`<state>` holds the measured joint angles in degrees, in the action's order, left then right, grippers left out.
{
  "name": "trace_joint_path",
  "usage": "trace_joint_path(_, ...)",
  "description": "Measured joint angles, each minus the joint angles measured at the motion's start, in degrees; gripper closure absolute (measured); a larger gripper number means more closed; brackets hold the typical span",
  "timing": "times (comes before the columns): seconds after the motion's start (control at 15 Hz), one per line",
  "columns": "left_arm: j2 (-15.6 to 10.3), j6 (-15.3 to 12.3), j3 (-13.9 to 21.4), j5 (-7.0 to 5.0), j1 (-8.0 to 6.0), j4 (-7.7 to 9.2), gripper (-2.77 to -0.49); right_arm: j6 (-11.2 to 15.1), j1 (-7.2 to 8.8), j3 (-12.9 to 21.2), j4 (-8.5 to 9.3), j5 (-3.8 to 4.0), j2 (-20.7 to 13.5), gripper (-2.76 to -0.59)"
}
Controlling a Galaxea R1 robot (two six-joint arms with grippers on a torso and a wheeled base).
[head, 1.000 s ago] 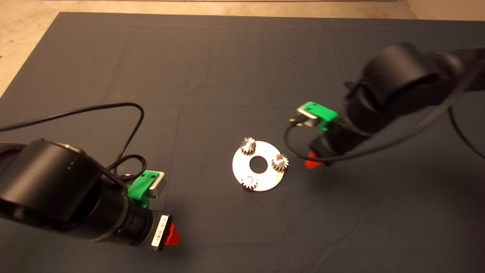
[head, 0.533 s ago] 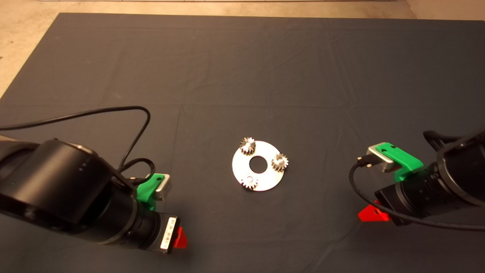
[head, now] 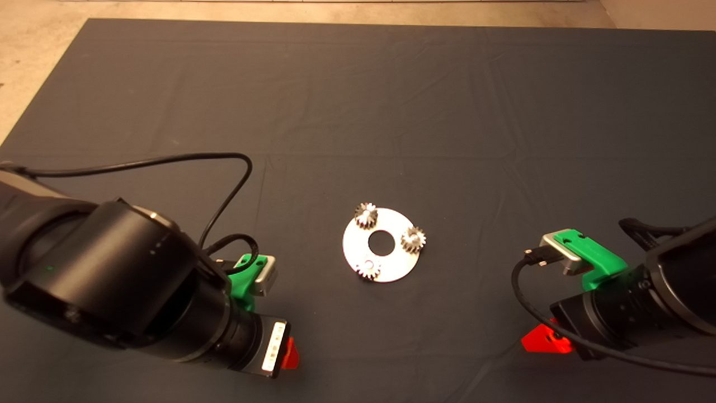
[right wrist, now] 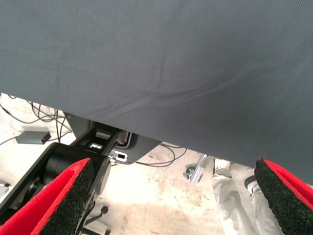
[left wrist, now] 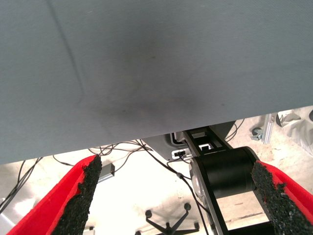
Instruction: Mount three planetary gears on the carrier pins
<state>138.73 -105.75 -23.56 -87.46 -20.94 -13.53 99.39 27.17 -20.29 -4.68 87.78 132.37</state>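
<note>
Three planetary gears (head: 413, 239) seated flat on the silver-white disc (head: 391, 266), one each on the carrier pins (head: 368, 263) near its rim: one gear on the far side of the large centre hole, one on the side toward the right gripper (head: 540, 340), one on the near side. Disc lying flat on the dark mat (head: 358, 112), between the two grippers and farther across the mat than either.

Right gripper raised above the mat beside the mat's near edge, well apart from the disc, only a red fingertip visible under its black wrist in the head view. In the right wrist view, red fingers (right wrist: 54, 203) spread wide, black pads bare, nothing between them; mat edge, cables and floor beyond.

Left gripper (head: 288, 354) likewise well apart from the disc on the opposite side, near the mat's near edge. Fingers (left wrist: 73, 198) wide apart in the left wrist view, pads empty, mat and a cluttered floor past them.
</note>
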Motion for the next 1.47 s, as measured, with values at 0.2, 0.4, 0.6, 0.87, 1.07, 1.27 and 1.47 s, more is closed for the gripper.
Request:
trace_joint_path(0.2,0.18,-0.12,-0.02,0.0,-0.38,0.15,-2.19,0.17,0.0,0.22,0.52,0.06,0.18,-2.6)
trace_joint_path(0.4,0.2,-0.3,-0.02,0.0,-0.38,0.26,-2.33,0.2,-0.02,0.23,0.69,0.06,0.51,-2.6)
trace_joint_path(0.6,0.33,-0.33,-0.02,0.0,-0.38,0.26,-2.33,0.37,-0.05,0.26,0.89,0.06,0.52,-2.75)
trace_joint_path(0.87,0.33,-0.33,-0.02,0.0,-0.38,0.28,-2.33,0.37,-0.06,0.33,0.91,0.04,0.55,-2.76)
trace_joint_path(1.07,0.32,-0.34,-0.02,-0.02,-0.39,0.29,-2.33,0.37,-0.37,0.41,0.96,0.04,0.66,-2.76)
trace_joint_path(1.27,0.33,-0.34,-0.02,0.0,-0.55,0.34,-2.33,0.37,-0.36,0.41,1.01,0.06,0.66,-2.76)
trace_joint_path(1.47,0.33,-0.34,-0.02,0.0,-0.55,0.37,-2.33,0.37,-0.35,0.41,1.07,0.04,0.66,-2.76)
